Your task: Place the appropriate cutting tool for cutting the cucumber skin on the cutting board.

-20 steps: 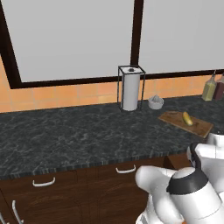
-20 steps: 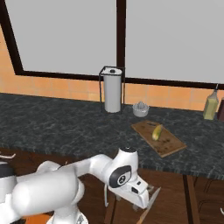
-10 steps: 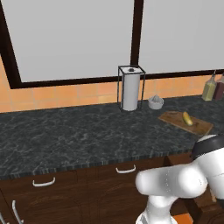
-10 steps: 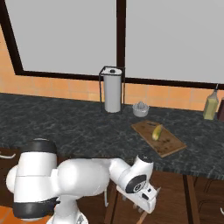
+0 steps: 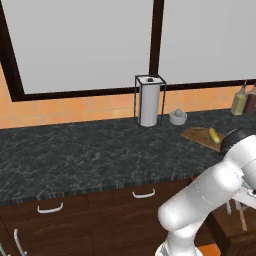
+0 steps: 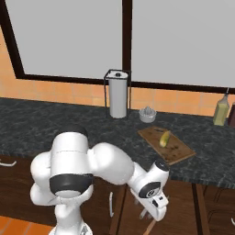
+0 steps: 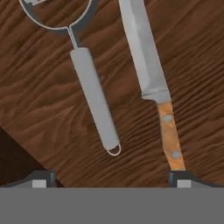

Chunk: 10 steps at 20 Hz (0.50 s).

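- The arm is reaching further down below the worktop [image 5: 90, 160] than a second ago, so the end effector [image 6: 153, 215] is now hanging low over an open drawer's wooden floor [image 7: 39, 100].
- Its fingers [image 7: 41, 178] are standing apart, holding nothing.
- A knife [image 7: 151, 78] and a grey-handled peeler [image 7: 89, 94] are lying side by side beneath it.
- The cucumber [image 6: 164, 137] is resting on the cutting board [image 6: 176, 151].
- Judging from this, tool selection is beginning; the peeler suits skin.

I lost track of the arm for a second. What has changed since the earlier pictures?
The arm swung right and down below the counter edge; the gripper now hangs low over a knife and a grey-handled utensil. Nothing was grasped. The cucumber stayed on the cutting board.
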{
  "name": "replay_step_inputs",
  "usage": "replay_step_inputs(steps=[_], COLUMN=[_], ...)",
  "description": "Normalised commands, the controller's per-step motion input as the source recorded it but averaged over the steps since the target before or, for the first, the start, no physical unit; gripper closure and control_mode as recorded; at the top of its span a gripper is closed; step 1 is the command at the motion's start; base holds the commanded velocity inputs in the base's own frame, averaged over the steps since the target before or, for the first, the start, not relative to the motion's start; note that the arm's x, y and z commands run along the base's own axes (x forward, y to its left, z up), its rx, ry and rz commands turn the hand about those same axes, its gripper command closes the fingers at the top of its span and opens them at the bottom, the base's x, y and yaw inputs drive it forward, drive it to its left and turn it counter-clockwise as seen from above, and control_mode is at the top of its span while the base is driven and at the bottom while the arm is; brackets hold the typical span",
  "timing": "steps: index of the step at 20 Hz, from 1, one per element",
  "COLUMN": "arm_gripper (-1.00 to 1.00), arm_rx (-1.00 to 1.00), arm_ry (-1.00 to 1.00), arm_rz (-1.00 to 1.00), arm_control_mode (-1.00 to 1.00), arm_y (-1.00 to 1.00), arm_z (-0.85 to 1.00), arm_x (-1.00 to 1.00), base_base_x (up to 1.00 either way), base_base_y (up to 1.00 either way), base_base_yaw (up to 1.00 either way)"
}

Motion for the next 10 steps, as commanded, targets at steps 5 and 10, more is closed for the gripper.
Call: replay_step_inputs(steps=[5,10], arm_gripper=[-1.0,-1.0], arm_rx=[0.0,0.0], arm_ry=[0.0,0.0], arm_rz=[-0.2,-0.15], arm_control_mode=[-1.0,-1.0], arm_y=[0.0,-0.06], arm_z=[-0.49,-0.39], arm_x=[0.13,0.09], base_base_x=[0.0,0.0], base_base_y=[0.0,0.0], base_base_yaw=[0.0,0.0])
